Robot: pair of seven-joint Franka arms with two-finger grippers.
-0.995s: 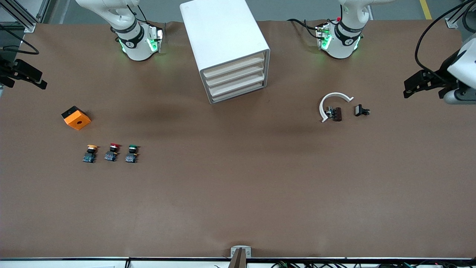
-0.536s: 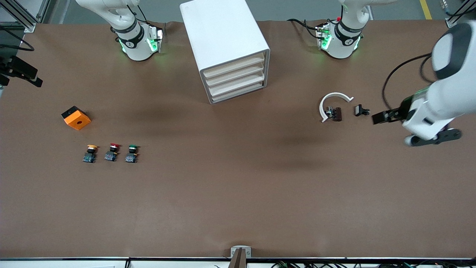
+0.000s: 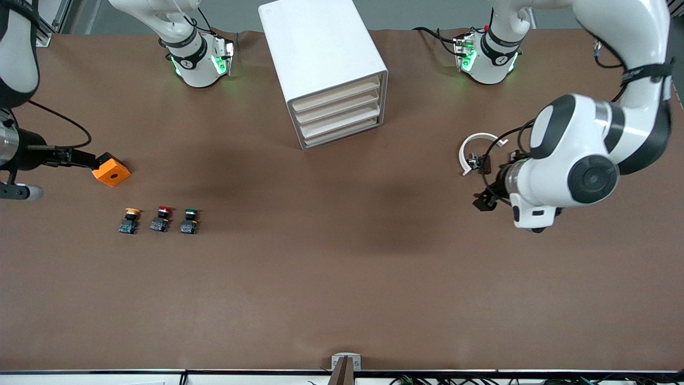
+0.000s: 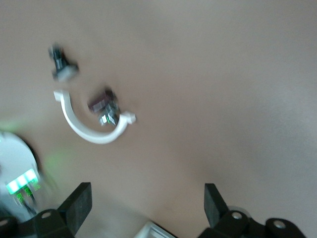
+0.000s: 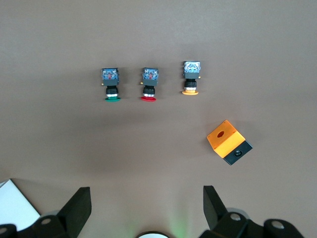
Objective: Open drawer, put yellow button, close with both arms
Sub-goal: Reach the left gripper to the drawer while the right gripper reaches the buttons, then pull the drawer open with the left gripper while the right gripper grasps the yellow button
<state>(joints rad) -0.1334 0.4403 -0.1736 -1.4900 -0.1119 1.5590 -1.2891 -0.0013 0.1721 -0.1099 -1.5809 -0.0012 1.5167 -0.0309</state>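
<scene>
Since a moment ago both arms have swung inward over the brown bench [image 3: 342,278]: the left gripper [image 3: 482,201] has come in from the bench edge to hang over bare surface just beside a white curved plastic ring [image 3: 477,143], and the right gripper [image 3: 80,158] has come down but is still high above the bench, well above the height of an orange cube with a black base and round hole [image 3: 110,170]. Both sets of jaws stand wide open and hold nothing. In the left wrist view the ring [image 4: 94,128] lies with a small dark clip [image 4: 103,105] inside its curve and another small black part [image 4: 62,67] close by. The tiny yellow button [image 3: 130,220], round yellow cap on a black body, lies on the bench toward the right arm's end, nearer the front camera than the cube, in a row with a red-capped button [image 3: 161,218] and a green-capped button [image 3: 189,220]. The white boxy cabinet [image 3: 320,64] stands between the arm bases, its topmost cream-white drawer [image 3: 336,94] closed.
</scene>
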